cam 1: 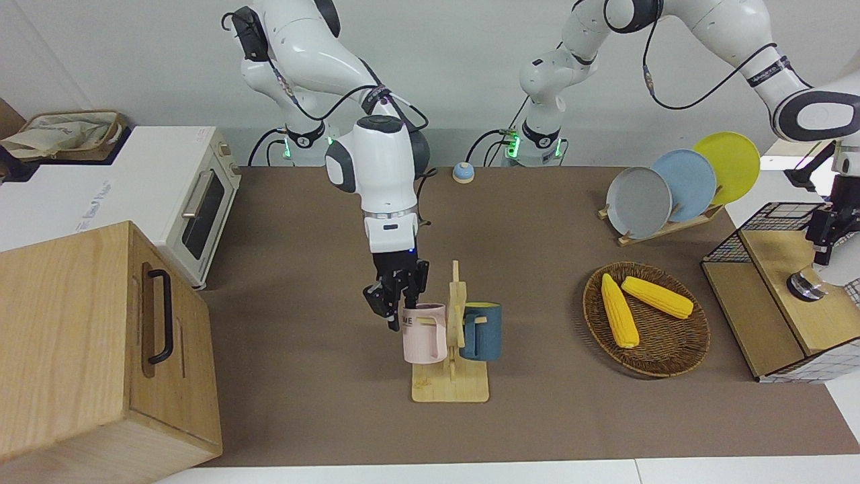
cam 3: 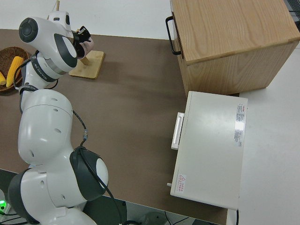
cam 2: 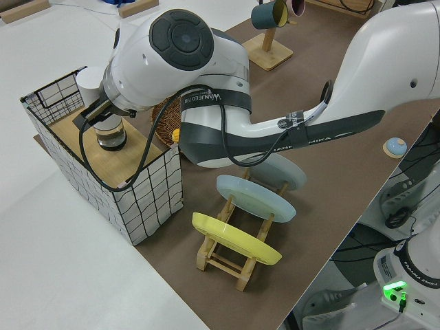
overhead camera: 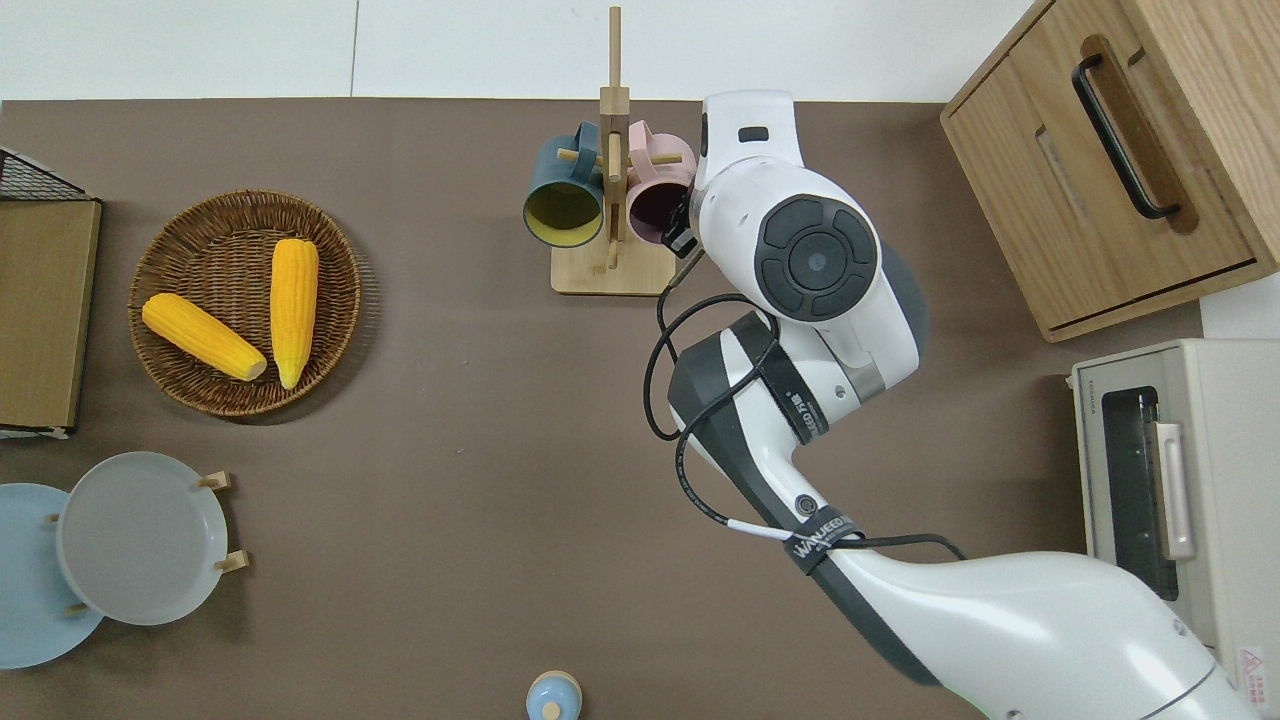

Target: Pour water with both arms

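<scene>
My right gripper [cam 1: 398,302] is down at the rim of a pink mug [cam 1: 424,333] that hangs on a wooden mug rack [cam 1: 450,386] in the middle of the table; the overhead view puts the wrist right over that mug [overhead camera: 660,190]. A dark blue mug [cam 1: 484,333] hangs on the rack's other side. My left gripper [cam 1: 821,259] hovers just above a glass pot [cam 1: 806,286] on the wooden shelf of a wire crate [cam 1: 772,269] at the left arm's end of the table; the left side view shows it [cam 2: 96,117] close over the pot [cam 2: 110,134]. No water shows.
A wicker basket [cam 1: 672,356] with two corn cobs lies beside the crate. A rack of three plates [cam 1: 672,185] stands nearer to the robots. A toaster oven [cam 1: 195,202] and a wooden cabinet [cam 1: 87,336] occupy the right arm's end. A small blue bell [cam 1: 463,172] sits near the arm bases.
</scene>
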